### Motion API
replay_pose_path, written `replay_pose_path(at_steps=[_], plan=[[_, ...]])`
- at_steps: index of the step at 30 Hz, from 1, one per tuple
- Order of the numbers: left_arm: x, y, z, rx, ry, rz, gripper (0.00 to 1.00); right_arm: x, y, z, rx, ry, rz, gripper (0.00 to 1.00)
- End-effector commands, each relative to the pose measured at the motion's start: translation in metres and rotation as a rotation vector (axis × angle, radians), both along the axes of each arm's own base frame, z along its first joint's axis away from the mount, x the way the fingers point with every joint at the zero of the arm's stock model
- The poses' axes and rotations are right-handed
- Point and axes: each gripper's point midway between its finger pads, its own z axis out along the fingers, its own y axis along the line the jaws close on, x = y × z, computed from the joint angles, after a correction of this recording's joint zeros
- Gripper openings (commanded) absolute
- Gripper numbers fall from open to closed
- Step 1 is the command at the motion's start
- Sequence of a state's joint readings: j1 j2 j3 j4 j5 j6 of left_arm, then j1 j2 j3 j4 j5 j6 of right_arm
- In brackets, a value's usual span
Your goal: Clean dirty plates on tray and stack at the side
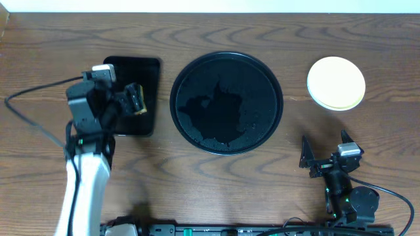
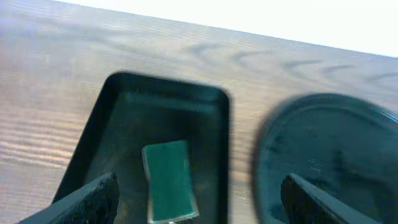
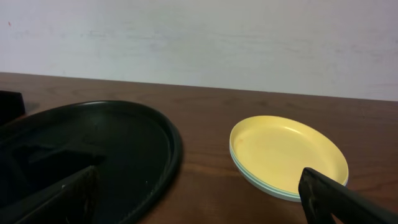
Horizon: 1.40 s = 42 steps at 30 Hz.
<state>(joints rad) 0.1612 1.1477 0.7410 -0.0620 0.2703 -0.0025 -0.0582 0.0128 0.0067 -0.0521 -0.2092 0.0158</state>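
Presently in hand: closing step, by the look of it. Green rectangular sponge (image 2: 168, 180) lying in the small rectangular black tray (image 2: 93, 124), directly below and between the spread fingers of the left pincer (image 1: 136, 99), untouched.
Left grip: wide open, holding nothing.
Right grip: right pincer (image 1: 325, 147) open as well, empty, well above the brown wooden table (image 1: 262, 33).
Tray: large round glossy black tray (image 1: 226, 101) between the two pincers, ahead and to the left of the right one; no plate on it, only glossy reflections.
Plates: pale yellow round plate (image 3: 286, 149) ahead and slightly to the right of the right pincer, on the table, topping a stack; pale mint-blue rim (image 3: 261, 185) showing beneath, count underneath unclear.
Progress: likely finished or nearly so, with the stack standing beside the round tray, not touching it.
Next move calls for: drawing the left pincer back towards its base, away from the sponge, then parking both arms; seemingly no further grasp needed.
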Motion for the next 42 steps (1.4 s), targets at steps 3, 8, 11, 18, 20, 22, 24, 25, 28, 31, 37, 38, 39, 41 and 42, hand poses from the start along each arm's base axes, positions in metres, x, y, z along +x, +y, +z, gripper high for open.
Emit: replay_pose_path(at_steps=[3,8,11,18,20,22,24,25,28,31,37,38,39,41,42], plan=[[-0.037,-0.019,0.036,0.015,-0.083,-0.040,0.83,0.000,-0.001,-0.001,0.014,0.003,-0.002,0.99],[-0.071,-0.023,0.051,0.039,-0.174,-0.038,0.83,0.000,-0.001,-0.001,0.014,0.003,-0.002,0.99],[-0.089,-0.027,0.040,0.042,-0.204,-0.044,0.83,0.000,-0.001,-0.001,0.014,0.003,-0.002,0.99],[-0.119,-0.027,-0.004,0.061,-0.257,-0.022,0.83,0.000,-0.001,-0.001,0.014,0.003,-0.002,0.99],[-0.121,-0.027,-0.003,0.058,-0.309,-0.019,0.83,0.000,-0.001,-0.001,0.014,0.003,-0.002,0.99],[-0.120,-0.029,0.008,0.058,-0.401,-0.020,0.83,0.000,-0.001,-0.001,0.014,0.003,-0.002,0.99],[-0.119,-0.032,0.024,0.065,-0.501,-0.031,0.83,0.000,-0.001,-0.001,0.014,0.003,-0.002,0.99],[-0.120,-0.034,0.034,0.069,-0.565,-0.040,0.83,0.000,-0.001,-0.001,0.014,0.003,-0.002,0.99],[-0.125,-0.040,0.054,0.074,-0.702,-0.059,0.83,0.000,-0.001,-0.001,0.014,0.003,-0.002,0.99],[-0.127,-0.042,0.056,0.073,-0.742,-0.064,0.83,0.000,-0.001,-0.001,0.014,0.003,-0.002,0.99],[-0.125,-0.043,0.037,0.069,-0.720,-0.071,0.83,0.000,-0.001,-0.001,0.014,0.003,-0.002,0.99],[-0.125,-0.043,0.033,0.068,-0.714,-0.071,0.83,0.000,-0.001,-0.001,0.014,0.003,-0.002,0.99],[-0.124,-0.044,0.028,0.065,-0.706,-0.072,0.84,0.000,-0.001,-0.001,0.014,0.003,-0.002,0.99],[-0.124,-0.044,0.019,0.058,-0.669,-0.074,0.83,0.000,-0.001,-0.001,0.014,0.003,-0.002,0.99],[-0.124,-0.045,0.017,0.057,-0.663,-0.076,0.84,0.000,-0.001,-0.001,0.014,0.003,-0.002,0.99]])
